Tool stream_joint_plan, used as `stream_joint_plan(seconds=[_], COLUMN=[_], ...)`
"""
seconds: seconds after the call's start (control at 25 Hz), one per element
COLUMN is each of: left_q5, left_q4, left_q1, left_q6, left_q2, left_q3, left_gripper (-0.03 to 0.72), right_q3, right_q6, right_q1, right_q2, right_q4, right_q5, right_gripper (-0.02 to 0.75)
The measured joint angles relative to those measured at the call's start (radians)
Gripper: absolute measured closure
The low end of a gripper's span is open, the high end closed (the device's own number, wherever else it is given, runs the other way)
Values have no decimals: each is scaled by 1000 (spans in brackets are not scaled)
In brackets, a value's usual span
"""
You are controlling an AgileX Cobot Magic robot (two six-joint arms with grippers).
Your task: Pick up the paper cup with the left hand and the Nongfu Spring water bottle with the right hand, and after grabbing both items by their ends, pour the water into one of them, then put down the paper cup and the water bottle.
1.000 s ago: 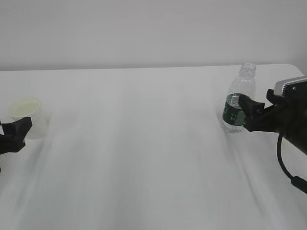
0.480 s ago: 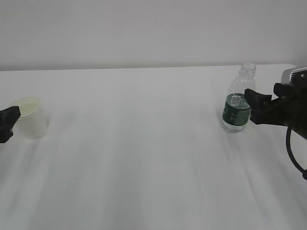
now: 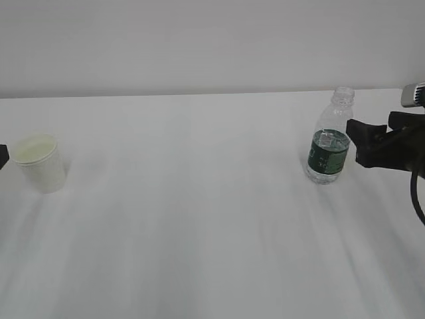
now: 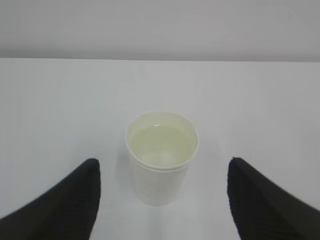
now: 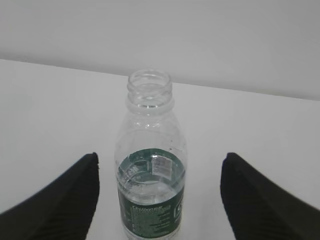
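The white paper cup (image 3: 40,161) stands upright at the table's far left. In the left wrist view the paper cup (image 4: 161,165) shows a pale yellowish inside with a small glint. My left gripper (image 4: 163,161) is open, its fingers wide on either side and short of the cup. Only a dark tip of the left gripper (image 3: 2,156) shows at the exterior view's edge. The uncapped Nongfu Spring water bottle (image 3: 329,143) stands at the right. Water (image 5: 150,187) fills it to about the green label's top. My right gripper (image 5: 160,156) is open, and the right gripper (image 3: 356,143) sits just right of the bottle, apart from it.
The white table (image 3: 199,219) stretches between cup and bottle with nothing else on it. A plain pale wall (image 3: 199,46) rises behind its far edge. The right arm's black cable (image 3: 417,193) hangs at the right border.
Both grippers have drawn back outward. The left one slid left almost out of the exterior view, and the right one moved right, off the bottle. Cup and bottle stay standing in place.
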Motion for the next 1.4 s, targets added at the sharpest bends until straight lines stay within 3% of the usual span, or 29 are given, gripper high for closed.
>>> stream_joint_plan(seconds=[0.48, 1.04, 1.4], left_q5=[229, 642, 863], left_q4=[-12, -19, -19], left_q1=[0, 0, 0], left_q6=[-11, -14, -14], left_q2=[-226, -479, -605], left_q3=[3, -113, -167], left_gripper=[120, 123, 143], right_q3=[1, 3, 7], right_q6=[26, 80, 228], right_q1=[0, 0, 0], right_q2=[-155, -364, -515], right_q4=[-22, -36, -176], right_q5=[183, 423, 588], right_gripper=[164, 164, 164])
